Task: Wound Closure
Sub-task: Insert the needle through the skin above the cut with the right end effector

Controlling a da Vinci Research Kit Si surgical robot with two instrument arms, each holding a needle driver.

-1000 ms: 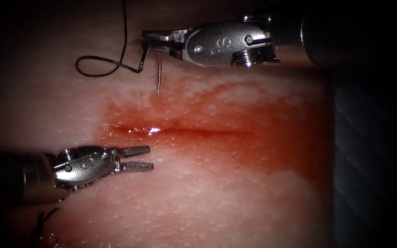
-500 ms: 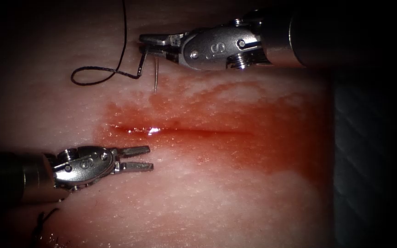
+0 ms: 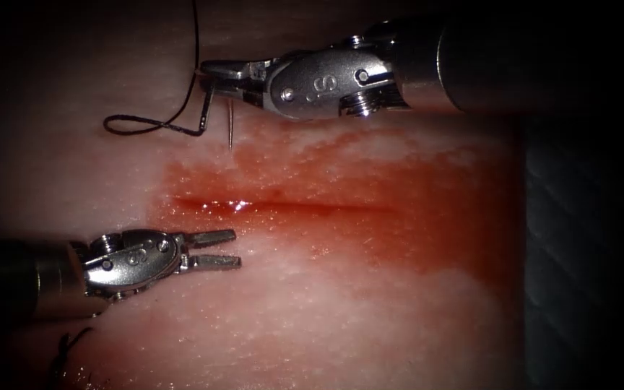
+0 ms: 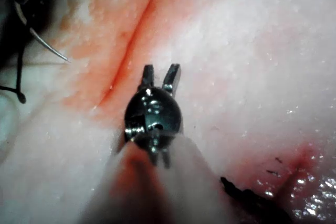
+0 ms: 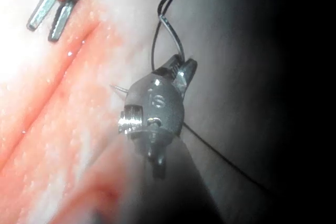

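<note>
A: The pale tissue (image 3: 341, 318) runs across most of the bench field, with red fluid (image 3: 413, 217) spread around a cut (image 3: 290, 206) that lies level from left to right in the endoscope view. Where is the needle?

B: Above the cut. The right tool (image 3: 219, 74) has its jaws clenched on the needle (image 3: 230, 124) near the thread end of its curve. The needle hangs from the jaws with its long axis pointing down toward the cut, and its tip sits over the upper rim of the red patch. It looks free of the tissue.

A: And the thread?

B: The thread (image 3: 154, 124) leaves the needle's end, loops over the tissue to the left of the jaws and then climbs out of view.

A: What about the other arm?

B: The left tool (image 3: 214, 248) rests below the cut near its left end, jaws parted and holding nothing. The cut lies between the two tools, so the right arm is clearly the nearer one to the needle. The left wrist view shows the needle (image 4: 50, 48) well apart from the parted jaws.
</note>
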